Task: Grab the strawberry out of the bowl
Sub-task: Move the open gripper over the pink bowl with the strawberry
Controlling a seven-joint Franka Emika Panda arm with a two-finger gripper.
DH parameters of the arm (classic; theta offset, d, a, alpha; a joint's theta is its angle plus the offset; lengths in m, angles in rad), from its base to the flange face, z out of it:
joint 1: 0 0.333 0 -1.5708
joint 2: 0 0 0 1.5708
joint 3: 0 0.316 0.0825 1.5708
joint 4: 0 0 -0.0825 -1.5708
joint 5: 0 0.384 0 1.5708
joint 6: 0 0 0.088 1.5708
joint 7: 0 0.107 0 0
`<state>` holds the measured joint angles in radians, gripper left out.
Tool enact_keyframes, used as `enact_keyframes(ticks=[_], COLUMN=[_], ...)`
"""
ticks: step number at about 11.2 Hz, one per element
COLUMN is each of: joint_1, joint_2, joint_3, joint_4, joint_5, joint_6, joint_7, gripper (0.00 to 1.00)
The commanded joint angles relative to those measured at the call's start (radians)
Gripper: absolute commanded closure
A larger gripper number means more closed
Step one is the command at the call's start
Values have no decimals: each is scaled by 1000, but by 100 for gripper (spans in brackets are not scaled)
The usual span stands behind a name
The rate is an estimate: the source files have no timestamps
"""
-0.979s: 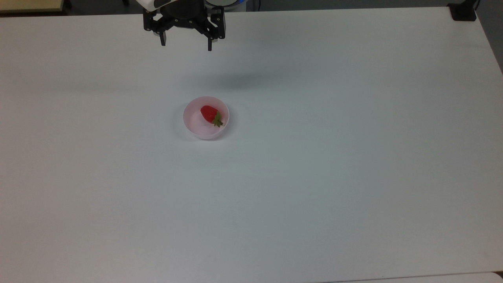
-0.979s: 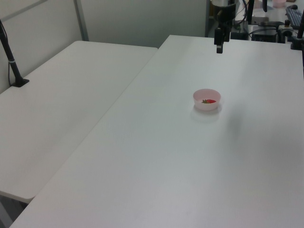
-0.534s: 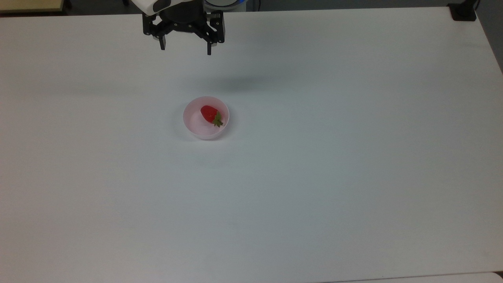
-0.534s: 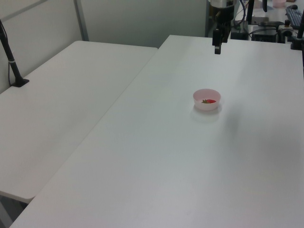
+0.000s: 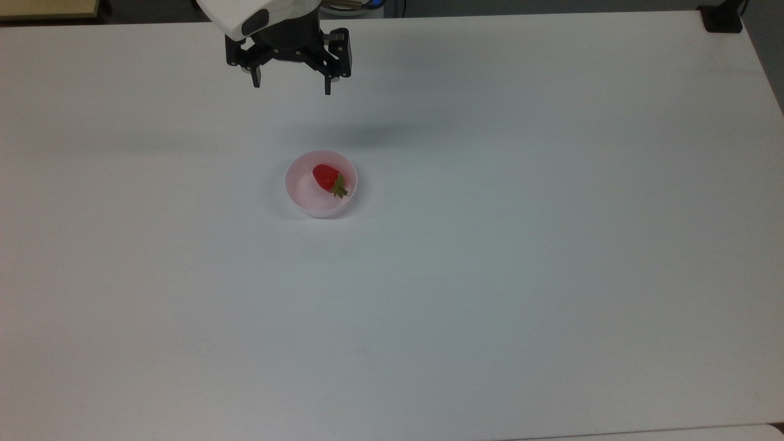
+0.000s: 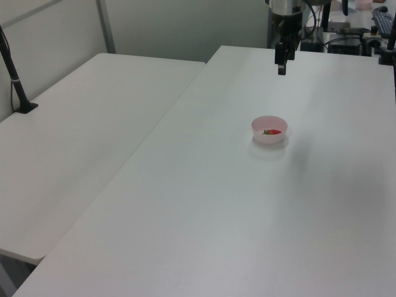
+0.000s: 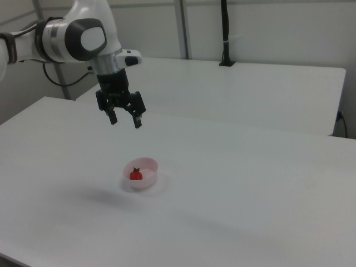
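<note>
The small glossy red strawberry (image 5: pixel 325 176) with a green leafy cap (image 5: pixel 340 187) lies on its side inside the round pale pink plastic bowl (image 5: pixel 300 198), on the white table (image 5: pixel 520 245). The black two-finger gripper (image 5: pixel 291 88) hangs above the table, apart from the bowl, fingers spread wide and empty.

My white surface (image 6: pixel 204 204) sits beside a second white table (image 6: pixel 74 136). A black pole (image 7: pixel 225 33) and pale partition walls (image 7: pixel 267 30) stand behind them.
</note>
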<state>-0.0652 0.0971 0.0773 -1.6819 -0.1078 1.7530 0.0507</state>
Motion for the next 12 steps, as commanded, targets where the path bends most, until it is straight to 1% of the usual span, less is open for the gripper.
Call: enact_keyframes(ticks=[1,4,5,6,8,9,10,11,12], joint_1=[4,7,8,11,28,36,59,59,56], joint_2=[19,79,107,130,173,196,216,240,254], joint_3=[1,9,10,10,10,10,9,9,9], joint_4=[1,33,50,65,80,79,76,76,73], joint_5=[22,37,37,37,37,34,24,14,16], joint_6=[59,71,72,72,79,79,79,91,127], joint_7=[-6,-2,23,43,70,70,60,28,-71], gripper=[0,0,0,7,29,33,34,34,34])
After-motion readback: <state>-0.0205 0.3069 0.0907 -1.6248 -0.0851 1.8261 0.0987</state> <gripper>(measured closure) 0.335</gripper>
